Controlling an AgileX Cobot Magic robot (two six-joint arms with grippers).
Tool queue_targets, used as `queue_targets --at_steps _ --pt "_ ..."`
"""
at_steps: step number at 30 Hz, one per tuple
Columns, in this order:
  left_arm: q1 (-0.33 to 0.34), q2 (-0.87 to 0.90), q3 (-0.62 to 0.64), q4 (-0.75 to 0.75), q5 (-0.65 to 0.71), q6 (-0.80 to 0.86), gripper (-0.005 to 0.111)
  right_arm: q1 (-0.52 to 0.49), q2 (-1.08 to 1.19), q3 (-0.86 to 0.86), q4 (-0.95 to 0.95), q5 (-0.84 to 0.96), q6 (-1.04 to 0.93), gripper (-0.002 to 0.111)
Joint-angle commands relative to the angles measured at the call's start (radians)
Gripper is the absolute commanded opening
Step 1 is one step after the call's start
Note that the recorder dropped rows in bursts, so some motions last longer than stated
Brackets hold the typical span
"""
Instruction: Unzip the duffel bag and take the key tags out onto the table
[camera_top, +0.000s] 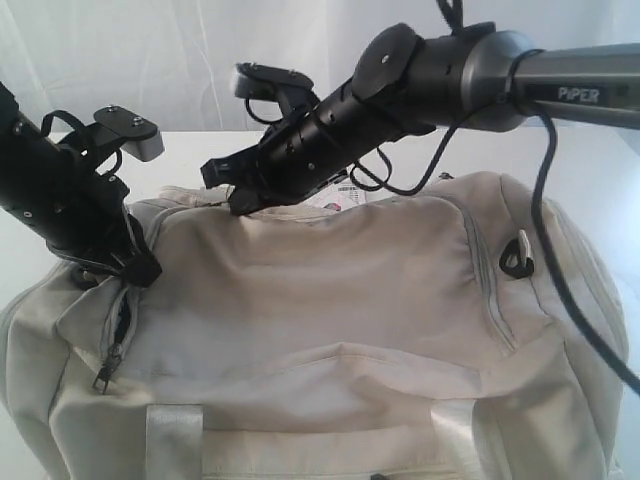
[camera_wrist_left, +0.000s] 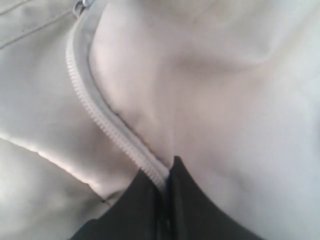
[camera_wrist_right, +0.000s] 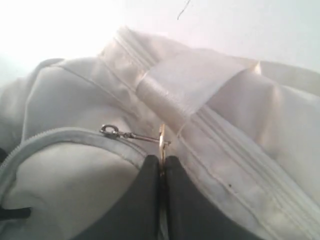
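the right gripper (camera_wrist_right: 161, 161) has its two dark fingers (camera_wrist_right: 145, 200) clenched on the metal ring of the zipper pull (camera_wrist_right: 162, 140). from that ring a short chain link leads to the slider, which sits on the grey zipper (camera_wrist_right: 45, 140). in the exterior view this gripper (camera_top: 235, 202) sits at the far top edge of the duffel bag (camera_top: 330, 300), left of its middle.

the left gripper (camera_wrist_left: 167, 167) is also clamped shut, pinching a fold of the bag's cloth right beside a run of zipper teeth (camera_wrist_left: 95, 115). seen from outside, it (camera_top: 135, 265) holds the left end of the bag, near an end-pocket zip.

the coming move turns on the zipper's line. from the right gripper's fingers it appears to run rightward along the bag's top, then bends down toward the near side at the right end. so the pull most likely has to travel right, away from the left gripper, which looks set to brace the cloth. the right arm is the one on the pull.

the key tags are not visible; they are presumably inside the closed bag, which rests on the table (camera_top: 610, 200).
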Motion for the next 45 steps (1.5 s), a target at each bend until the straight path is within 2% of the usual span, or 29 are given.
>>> queue_targets --at_steps 1,17,23,31,45 --pt "0.000 -0.012 0.005 -0.016 0.023 -0.014 0.000 -0.039 -0.051 -0.002 -0.017 0.008 0.008 0.000" --pt "0.000 -0.012 0.005 -0.016 0.031 -0.022 0.000 -0.103 -0.072 -0.002 -0.106 0.034 0.087 0.000" --pt "0.000 -0.012 0.005 -0.016 0.031 -0.025 0.000 -0.151 -0.110 -0.002 -0.228 0.077 0.151 0.000" --pt "0.000 -0.012 0.005 -0.016 0.031 -0.025 0.000 -0.205 -0.160 0.001 -0.512 0.152 0.321 0.000" --pt "0.000 -0.012 0.005 -0.004 0.036 -0.070 0.000 -0.319 -0.238 0.001 -0.694 0.328 0.376 0.000"
